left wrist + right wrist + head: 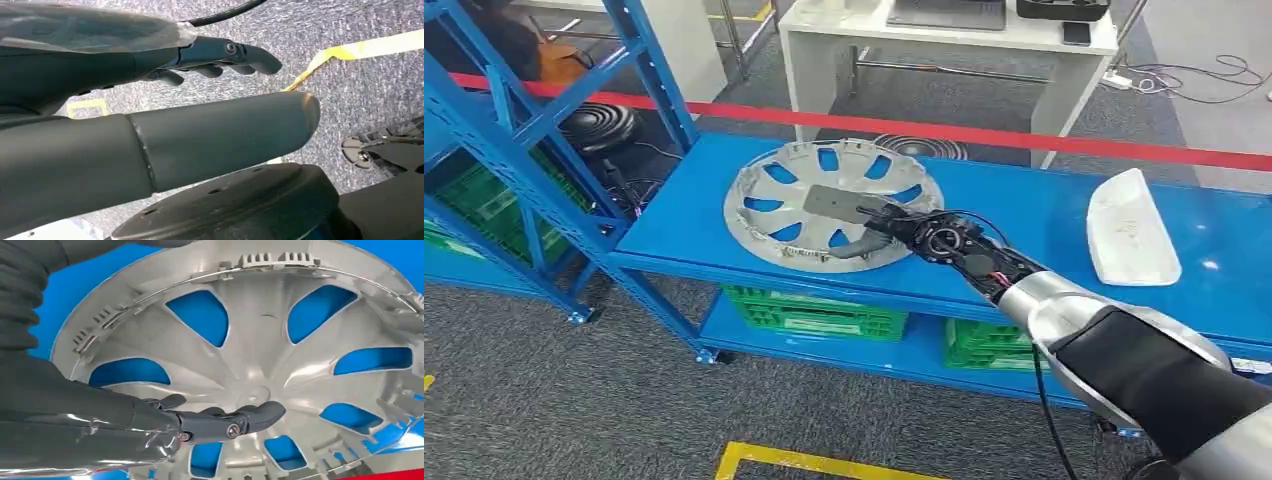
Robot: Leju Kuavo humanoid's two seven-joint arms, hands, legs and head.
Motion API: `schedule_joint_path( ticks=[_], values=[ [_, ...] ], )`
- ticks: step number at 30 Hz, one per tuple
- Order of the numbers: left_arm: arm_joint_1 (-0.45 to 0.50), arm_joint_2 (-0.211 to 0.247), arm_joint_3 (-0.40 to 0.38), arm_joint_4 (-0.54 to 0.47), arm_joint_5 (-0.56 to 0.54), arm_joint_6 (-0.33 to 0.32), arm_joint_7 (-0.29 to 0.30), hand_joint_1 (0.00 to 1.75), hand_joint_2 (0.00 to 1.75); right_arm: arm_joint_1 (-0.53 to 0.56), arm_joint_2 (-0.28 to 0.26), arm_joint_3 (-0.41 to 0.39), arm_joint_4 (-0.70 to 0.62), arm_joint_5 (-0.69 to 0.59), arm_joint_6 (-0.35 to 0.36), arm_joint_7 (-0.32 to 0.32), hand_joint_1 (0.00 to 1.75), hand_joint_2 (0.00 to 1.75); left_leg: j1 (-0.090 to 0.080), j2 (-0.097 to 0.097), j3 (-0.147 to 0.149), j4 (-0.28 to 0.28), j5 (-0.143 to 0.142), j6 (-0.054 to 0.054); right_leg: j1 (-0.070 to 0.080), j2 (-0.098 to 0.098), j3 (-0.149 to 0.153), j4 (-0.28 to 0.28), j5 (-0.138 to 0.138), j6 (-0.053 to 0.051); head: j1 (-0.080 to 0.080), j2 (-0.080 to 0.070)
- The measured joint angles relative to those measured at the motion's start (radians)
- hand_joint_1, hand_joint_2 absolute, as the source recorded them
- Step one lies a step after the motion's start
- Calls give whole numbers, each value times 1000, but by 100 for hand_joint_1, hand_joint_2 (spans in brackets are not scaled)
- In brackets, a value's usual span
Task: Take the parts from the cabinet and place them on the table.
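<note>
Silver-grey plastic, round and pierced by spoke-shaped openings, the wheel cover lies flat with its ribbed inner side up on the blue metal bench, toward the end of the bench next to the blue steel rack. The right hand reaches out over the cover, with the thumb and dark fingers hanging just above its hub. In the right wrist view the fingers are spread loosely and hold nothing; blue bench shows through the openings beneath them, and I cannot tell whether any fingertip touches the plastic.

The cover is directly under and ahead of the right hand's fingers, so this is the relation the next move depends on. As a disc it has no long axis; the nearest places to grip are the rim on the arm's side and the edges of the openings around the hub. The left hand hangs low over grey carpet, well apart from the cover, fingers loosely curled around nothing, so the right hand is clearly nearer.

Since the cover already rests on the bench, this part looks placed, and letting go cleanly seems to be what remains. A white moulded plastic part lies on the bench well apart from the cover, on the side away from the rack.
</note>
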Motion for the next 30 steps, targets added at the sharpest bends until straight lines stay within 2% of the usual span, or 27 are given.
schedule_joint_path(
  ticks=[7,11,16,30],
  values=[
    [0,-2,0,0,-1,0,0,0,0,2,0,1,0,-6,0,32,0,175,0,0,0,0,0,0,0,0,0,0,0,0,0,0],
    [0,-3,0,0,-1,0,1,0,0,4,-1,3,0,-5,11,80,0,175,0,0,0,0,0,0,0,0,0,0,0,0,0,0],
    [-2,-5,0,0,-3,0,8,0,0,9,-3,11,13,2,23,111,0,175,0,0,0,0,0,0,0,0,0,0,0,0,0,0],
    [-5,-5,0,0,-3,0,15,0,0,22,-8,32,55,30,21,113,0,175,0,0,0,0,0,0,0,0,0,0,0,0,0,0]
  ],
)
